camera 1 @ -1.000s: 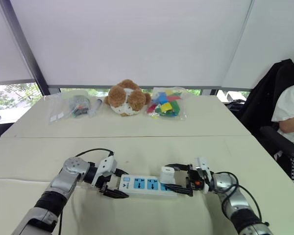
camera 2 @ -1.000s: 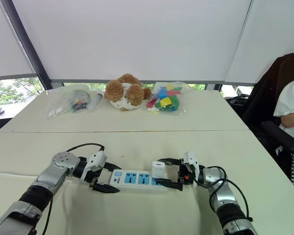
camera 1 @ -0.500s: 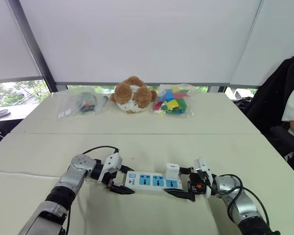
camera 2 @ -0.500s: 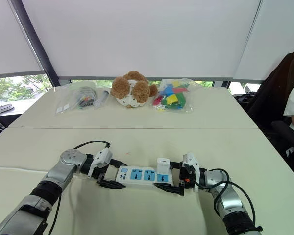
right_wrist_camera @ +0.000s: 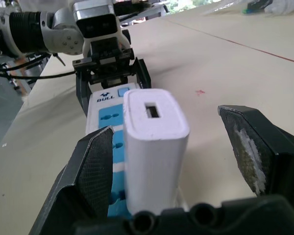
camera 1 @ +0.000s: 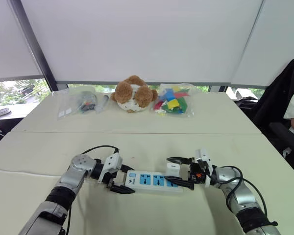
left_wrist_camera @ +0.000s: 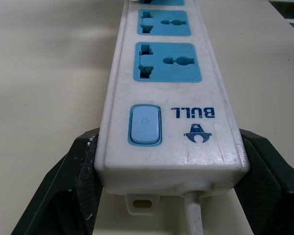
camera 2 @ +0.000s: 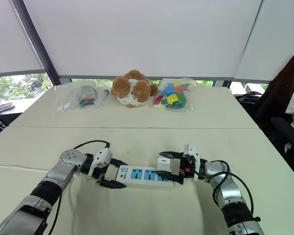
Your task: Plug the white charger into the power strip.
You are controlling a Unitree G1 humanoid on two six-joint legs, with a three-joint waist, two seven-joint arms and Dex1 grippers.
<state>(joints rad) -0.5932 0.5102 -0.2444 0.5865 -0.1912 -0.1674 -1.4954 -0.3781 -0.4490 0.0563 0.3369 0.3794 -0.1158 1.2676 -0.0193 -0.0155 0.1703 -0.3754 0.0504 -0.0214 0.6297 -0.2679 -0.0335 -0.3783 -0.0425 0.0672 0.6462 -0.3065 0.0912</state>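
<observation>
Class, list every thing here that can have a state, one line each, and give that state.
Charger: upright, seated in the end socket of the strip.
Strip: flat on the table, two sockets free.
Left claw: shut on the strip's switch end.
Right claw: open, fingers either side of the charger, not gripping.
Toy bag: lying closed at the far edge.

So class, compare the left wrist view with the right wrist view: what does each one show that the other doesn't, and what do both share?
Left wrist view alone: the blue switch seen close, the cord leaving the strip's end, and two free blue sockets.

Right wrist view alone: the white charger standing upright on the strip, the right hand open with a gap either side of it.

Both: the power strip on the table, clamped at its switch end by the left hand.
</observation>
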